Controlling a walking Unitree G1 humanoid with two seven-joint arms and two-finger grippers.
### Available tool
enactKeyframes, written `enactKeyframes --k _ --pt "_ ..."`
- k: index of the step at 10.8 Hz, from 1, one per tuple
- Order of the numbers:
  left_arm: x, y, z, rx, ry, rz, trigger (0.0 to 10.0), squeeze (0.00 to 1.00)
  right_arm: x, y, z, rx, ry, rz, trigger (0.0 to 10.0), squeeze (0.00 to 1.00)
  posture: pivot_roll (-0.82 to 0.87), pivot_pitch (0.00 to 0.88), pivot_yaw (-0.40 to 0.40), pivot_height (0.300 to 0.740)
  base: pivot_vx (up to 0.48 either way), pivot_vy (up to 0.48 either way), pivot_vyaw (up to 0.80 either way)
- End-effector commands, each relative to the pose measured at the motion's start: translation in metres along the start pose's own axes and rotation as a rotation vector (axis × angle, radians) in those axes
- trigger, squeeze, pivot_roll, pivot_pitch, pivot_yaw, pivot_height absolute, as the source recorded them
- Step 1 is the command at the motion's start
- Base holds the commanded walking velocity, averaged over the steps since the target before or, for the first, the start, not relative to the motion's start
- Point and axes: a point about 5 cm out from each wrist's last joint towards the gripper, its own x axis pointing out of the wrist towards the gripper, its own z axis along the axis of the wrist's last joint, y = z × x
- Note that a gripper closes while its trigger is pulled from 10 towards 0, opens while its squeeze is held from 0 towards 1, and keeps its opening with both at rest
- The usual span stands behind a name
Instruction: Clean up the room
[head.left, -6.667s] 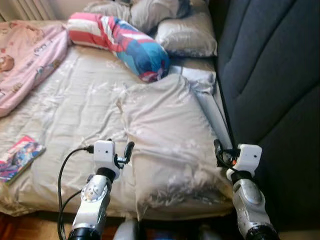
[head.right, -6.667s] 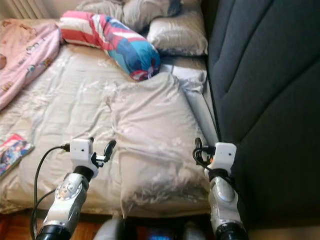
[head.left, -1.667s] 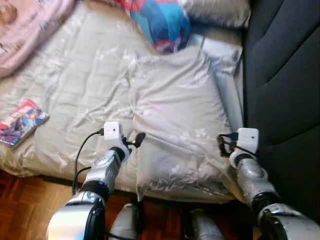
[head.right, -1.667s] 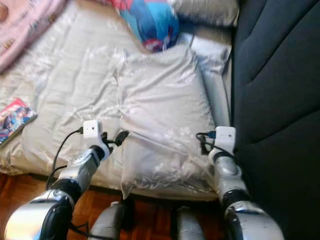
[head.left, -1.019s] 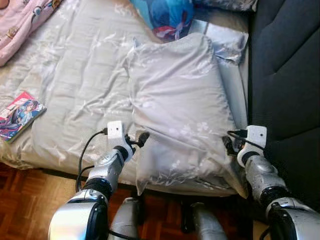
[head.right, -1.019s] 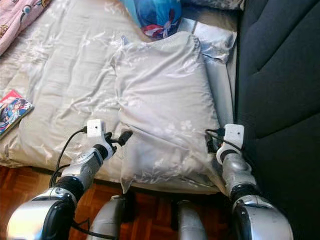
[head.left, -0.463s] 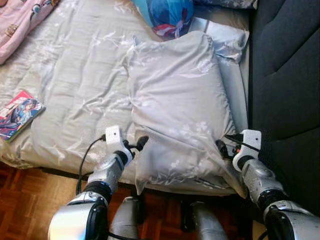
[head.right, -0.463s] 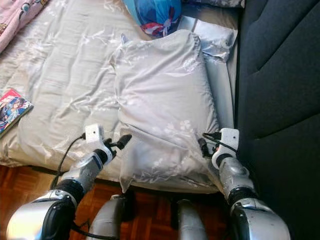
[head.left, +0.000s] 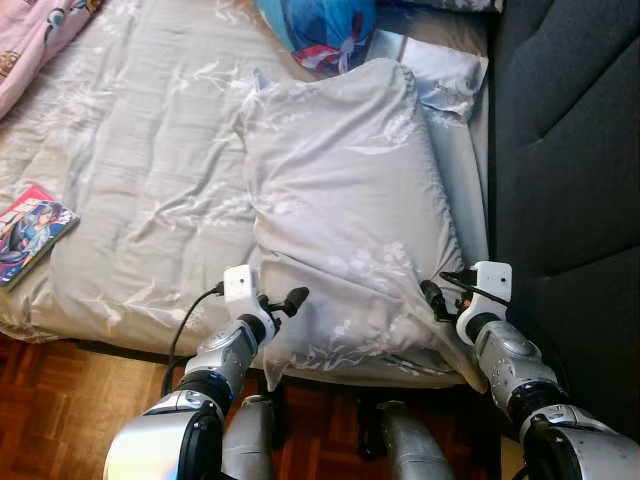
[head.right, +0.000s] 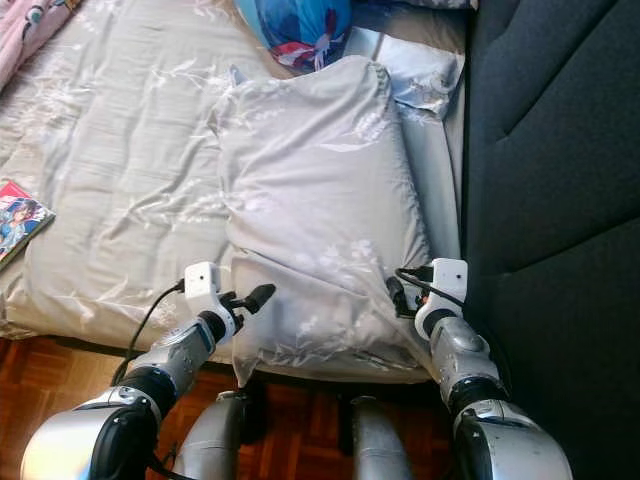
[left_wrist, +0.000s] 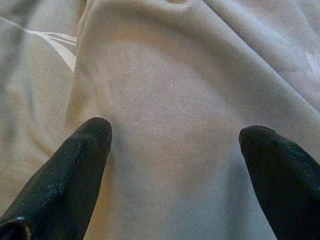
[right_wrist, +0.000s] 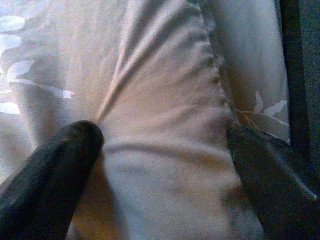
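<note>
A large grey pillow (head.left: 345, 200) with a pale leaf print lies on the bed, its near end over the mattress edge. My left gripper (head.left: 290, 298) is at the pillow's near left corner. In the left wrist view the left gripper (left_wrist: 172, 135) is open, with pillow cloth between its black fingers (left_wrist: 65, 175). My right gripper (head.left: 432, 295) presses into the near right corner, beside the dark upholstered panel. In the right wrist view the right gripper (right_wrist: 162, 140) is also open, and a bunched fold and seam of the pillow sit between its fingers (right_wrist: 50, 175).
A colourful book (head.left: 28, 232) lies near the bed's left edge. A blue and red cushion (head.left: 320, 30) and a small pale pillow (head.left: 440, 75) lie beyond the big pillow. A dark padded panel (head.left: 570, 150) rises on the right. Wooden floor (head.left: 60, 400) runs below the mattress edge.
My view has tipped down toward the bed's edge. Both grippers have closed in on the pillow's near corners, the left sliding right to its edge, and the cloth there has wrinkled.
</note>
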Motion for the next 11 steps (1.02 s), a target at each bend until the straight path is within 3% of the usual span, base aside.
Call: enactKeyframes --k 1,8,11 --pt "-0.004 0.005 -0.019 0.021 0.068 0.038 10.0 0.0 -0.007 -0.001 -0.029 0.003 0.091 0.005 10.0 0.0 0.02 0.539 -0.01 0.714 0.0 0.0 0.0" --pt "-0.01 0.015 -0.031 0.132 0.089 0.184 10.0 0.0 -0.008 0.01 -0.038 -0.02 0.1 0.067 10.0 0.0 -0.01 0.579 -0.034 0.714 0.0 0.0 0.0" --pt "-0.018 0.028 -0.041 0.103 0.113 0.227 10.0 0.0 -0.008 0.015 -0.041 -0.038 0.112 0.091 10.0 0.0 -0.02 0.576 -0.038 0.714 0.0 0.0 0.0"
